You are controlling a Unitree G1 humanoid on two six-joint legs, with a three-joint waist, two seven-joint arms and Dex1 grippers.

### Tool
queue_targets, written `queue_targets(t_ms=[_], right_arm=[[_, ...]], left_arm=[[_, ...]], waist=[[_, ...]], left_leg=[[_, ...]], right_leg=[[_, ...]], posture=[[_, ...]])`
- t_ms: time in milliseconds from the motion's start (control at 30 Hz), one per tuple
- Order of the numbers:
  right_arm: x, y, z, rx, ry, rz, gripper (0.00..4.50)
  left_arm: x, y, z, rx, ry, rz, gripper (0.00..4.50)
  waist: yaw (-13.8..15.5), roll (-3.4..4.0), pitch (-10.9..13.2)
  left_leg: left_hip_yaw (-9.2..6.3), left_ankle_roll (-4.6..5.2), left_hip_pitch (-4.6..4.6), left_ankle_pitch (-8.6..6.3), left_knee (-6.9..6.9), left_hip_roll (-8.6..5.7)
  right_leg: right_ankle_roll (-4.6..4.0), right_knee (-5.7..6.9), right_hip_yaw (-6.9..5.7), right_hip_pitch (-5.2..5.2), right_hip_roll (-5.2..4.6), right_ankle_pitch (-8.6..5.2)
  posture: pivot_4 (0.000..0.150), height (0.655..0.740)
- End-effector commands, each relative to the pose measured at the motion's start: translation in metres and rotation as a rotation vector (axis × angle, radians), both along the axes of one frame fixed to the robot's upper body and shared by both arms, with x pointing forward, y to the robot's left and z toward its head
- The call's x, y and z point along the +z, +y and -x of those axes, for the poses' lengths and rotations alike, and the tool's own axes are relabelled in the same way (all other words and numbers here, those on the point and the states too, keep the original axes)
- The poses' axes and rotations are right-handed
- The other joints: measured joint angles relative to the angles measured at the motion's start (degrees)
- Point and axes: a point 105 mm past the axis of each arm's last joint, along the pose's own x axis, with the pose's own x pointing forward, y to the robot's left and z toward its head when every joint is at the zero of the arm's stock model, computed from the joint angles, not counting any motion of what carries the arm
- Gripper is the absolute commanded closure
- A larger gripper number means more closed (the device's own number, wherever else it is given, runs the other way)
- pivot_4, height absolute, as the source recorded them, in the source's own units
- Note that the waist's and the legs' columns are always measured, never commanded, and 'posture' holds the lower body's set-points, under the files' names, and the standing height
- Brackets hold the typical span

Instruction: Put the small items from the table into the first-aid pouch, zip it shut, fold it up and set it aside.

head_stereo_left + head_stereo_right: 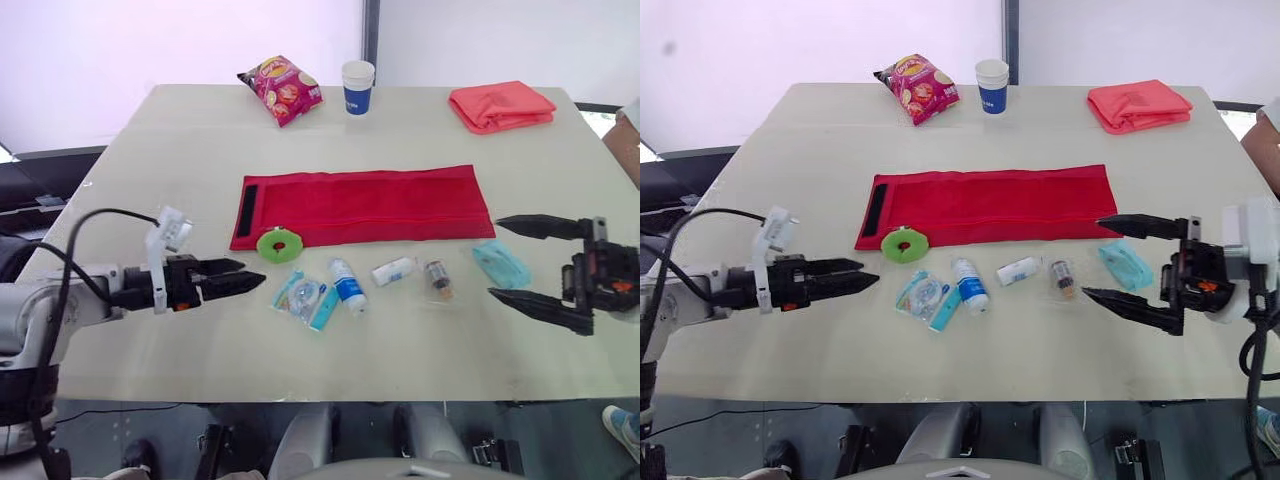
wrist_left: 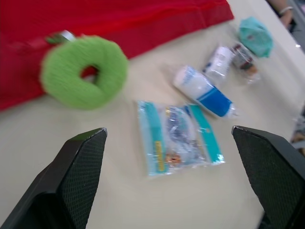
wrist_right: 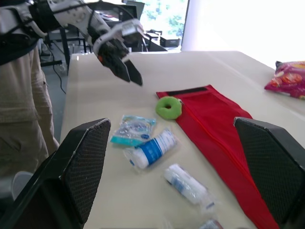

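Note:
The red first-aid pouch (image 1: 365, 205) lies flat and unfolded across the middle of the table, with a black strip at its left end. Along its near edge lie a green ring (image 1: 280, 244), a clear packet with teal contents (image 1: 303, 298), a blue-and-white roll (image 1: 347, 283), a small white tube (image 1: 393, 271), a small dark vial (image 1: 437, 278) and a teal packet (image 1: 500, 263). My left gripper (image 1: 252, 273) hovers open just left of the clear packet. My right gripper (image 1: 494, 256) is open beside the teal packet, holding nothing.
At the table's far edge are a red snack bag (image 1: 282, 88), a blue-and-white paper cup (image 1: 358, 86) and a folded coral cloth (image 1: 502, 105). A person's arm (image 1: 625, 140) shows at the right edge. The table (image 1: 150, 170) has bare surface left of the pouch.

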Motion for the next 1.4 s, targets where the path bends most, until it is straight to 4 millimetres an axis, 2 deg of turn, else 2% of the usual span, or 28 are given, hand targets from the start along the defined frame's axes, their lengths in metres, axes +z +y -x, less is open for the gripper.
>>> queue_targets(t_ms=[33,300,467,567,767,1000,1400], right_arm=[[0.007,0.014,0.011,0.056,-0.028,-0.012,0.09],[0.001,0.021,0.019,0.082,0.002,-0.003,0.09],[0.000,0.019,0.020,0.089,0.016,0.007,0.09],[0.001,0.018,0.019,0.088,0.016,0.008,0.09],[0.000,0.017,0.019,0.087,0.020,0.010,0.09],[0.000,0.016,0.018,0.083,0.019,0.010,0.09],[0.002,0.016,0.018,0.068,0.010,-0.002,0.09]], left_arm=[[0.000,-0.012,0.019,-0.024,0.066,0.073,0.00],[-0.022,-0.038,0.044,0.101,0.173,0.240,0.00],[-0.042,-0.044,0.048,0.281,0.252,0.238,0.00],[-0.044,-0.046,0.050,0.350,0.303,0.220,0.00],[-0.044,-0.055,0.032,0.539,0.318,0.237,0.00],[-0.056,-0.056,0.028,0.634,0.364,0.224,0.00],[-0.046,-0.075,0.008,0.641,0.313,0.430,0.00]], waist=[[0.0,0.00,0.0],[0.6,-0.12,0.0],[0.5,-0.12,0.0],[0.7,-0.13,0.0],[1.4,-0.09,0.0],[1.8,0.01,-0.1],[1.9,0.11,-0.1]], left_leg=[[0.00,0.00,-0.01,0.00,-0.01,0.01],[-0.13,-0.01,-0.05,0.00,0.10,-0.01],[-0.12,-0.01,-0.04,0.00,0.08,0.00],[-0.13,-0.02,-0.02,0.00,0.08,0.00],[-0.10,-0.03,-0.03,0.00,0.07,-0.05],[-0.04,-0.06,-0.01,0.03,0.07,-0.08],[0.01,-0.25,0.05,0.15,0.07,-0.12]], right_leg=[[0.00,0.00,0.04,-0.02,0.00,0.00],[0.01,0.03,0.09,0.04,-0.09,0.01],[0.00,0.03,0.15,0.03,-0.10,0.01],[-0.01,0.05,0.15,0.04,-0.10,0.02],[-0.02,0.00,0.17,0.04,-0.15,0.01],[-0.03,0.01,0.16,0.07,-0.11,0.01],[-0.02,-0.02,0.15,0.16,-0.02,0.01]], posture=[[0.150,0.7400],[0.150,0.7400],[0.150,0.7400],[0.150,0.7400],[0.150,0.7400],[0.150,0.7400],[0.150,0.7400]])
